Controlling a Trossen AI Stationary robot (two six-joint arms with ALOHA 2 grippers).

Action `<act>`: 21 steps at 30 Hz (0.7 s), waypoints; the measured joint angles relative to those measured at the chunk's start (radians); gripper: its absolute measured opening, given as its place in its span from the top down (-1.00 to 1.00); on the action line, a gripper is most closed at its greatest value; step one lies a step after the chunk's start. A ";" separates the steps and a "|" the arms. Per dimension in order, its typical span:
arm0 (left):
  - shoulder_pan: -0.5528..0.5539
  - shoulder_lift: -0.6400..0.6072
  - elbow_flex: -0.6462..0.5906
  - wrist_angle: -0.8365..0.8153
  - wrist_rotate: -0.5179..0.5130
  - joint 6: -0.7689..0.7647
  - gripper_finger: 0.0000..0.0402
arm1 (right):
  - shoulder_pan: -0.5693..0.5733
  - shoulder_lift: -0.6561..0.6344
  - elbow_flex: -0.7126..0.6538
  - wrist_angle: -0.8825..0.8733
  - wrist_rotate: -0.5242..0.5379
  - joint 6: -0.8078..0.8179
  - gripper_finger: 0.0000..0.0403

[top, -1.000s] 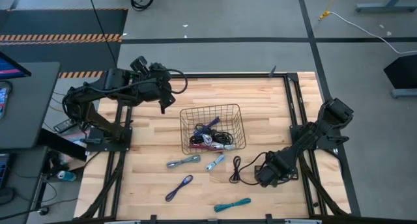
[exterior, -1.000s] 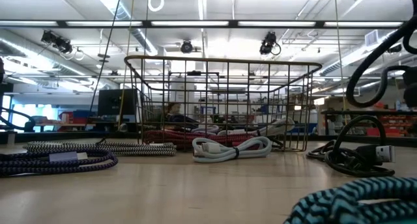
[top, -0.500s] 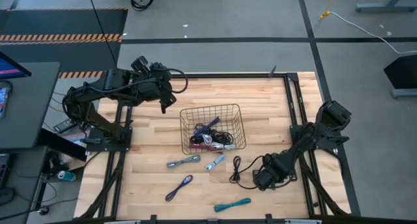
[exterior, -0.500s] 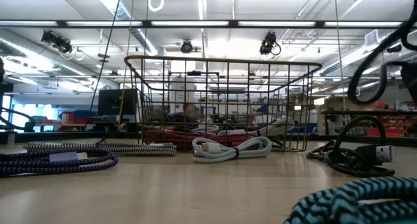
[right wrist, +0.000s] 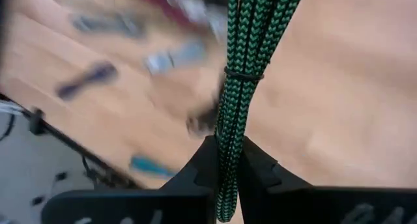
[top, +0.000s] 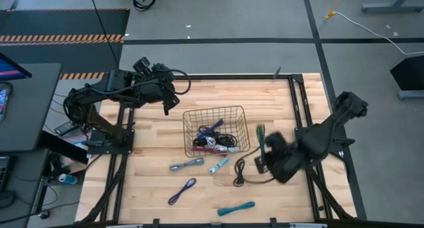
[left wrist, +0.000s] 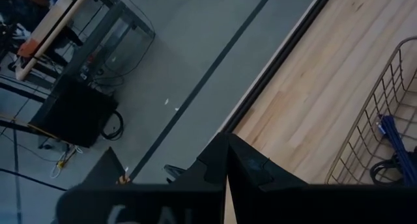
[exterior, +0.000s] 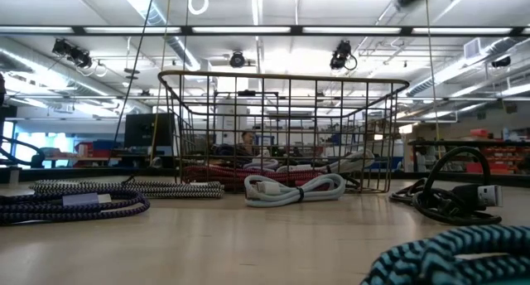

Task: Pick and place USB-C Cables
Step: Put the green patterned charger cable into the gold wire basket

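Several cables lie in the wire basket (top: 216, 129) at the table's (top: 159, 128) centre in the high view: a purple one, a black one, and a maroon and a pale one along its six o'clock wall; outside it, from eight to five o'clock, sit a grey cable (top: 186, 164), a pale cable (top: 218, 165), a purple cable (top: 181, 191), a teal cable (top: 236, 207) and a loose black cable (top: 242, 174); the right gripper (top: 265, 156) hangs at four o'clock of the basket, above the black cable, holding a green cable (top: 260, 136) that points toward twelve; the left gripper (top: 168, 103) waits at ten o'clock of the basket; in the low view the basket (exterior: 281, 132) stands mid-table with maroon, black and pale cables on its floor, the pale cable (exterior: 294, 188) just before it, the grey cable (exterior: 132, 186) at its nine o'clock, the purple cable (exterior: 70, 205) nearer the camera, the black cable (exterior: 451, 194) at three o'clock and the teal cable (exterior: 443, 252) closest; the left wrist view shows the left gripper's fingers (left wrist: 244, 165) pressed together with nothing between them, and the basket's rim (left wrist: 384, 113) with a purple cable inside; the right wrist view shows the right gripper's fingers (right wrist: 257, 168) clamped on the green cable (right wrist: 242, 74), a black tie round its bundle.
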 joint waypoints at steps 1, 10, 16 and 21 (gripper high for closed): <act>0.000 0.000 0.000 0.000 0.000 -0.005 0.94 | -0.011 -0.008 0.036 -0.034 0.051 -0.068 0.84; 0.000 0.000 0.000 0.000 0.000 -0.007 0.94 | -0.301 -0.067 0.207 -0.044 -0.022 -0.880 0.84; 0.000 0.000 0.000 0.000 0.000 -0.007 0.94 | -0.562 -0.036 0.210 0.013 -0.287 -1.363 0.84; 0.000 0.000 0.000 0.000 0.000 -0.007 0.94 | -0.720 0.050 0.210 0.110 -0.521 -1.682 0.84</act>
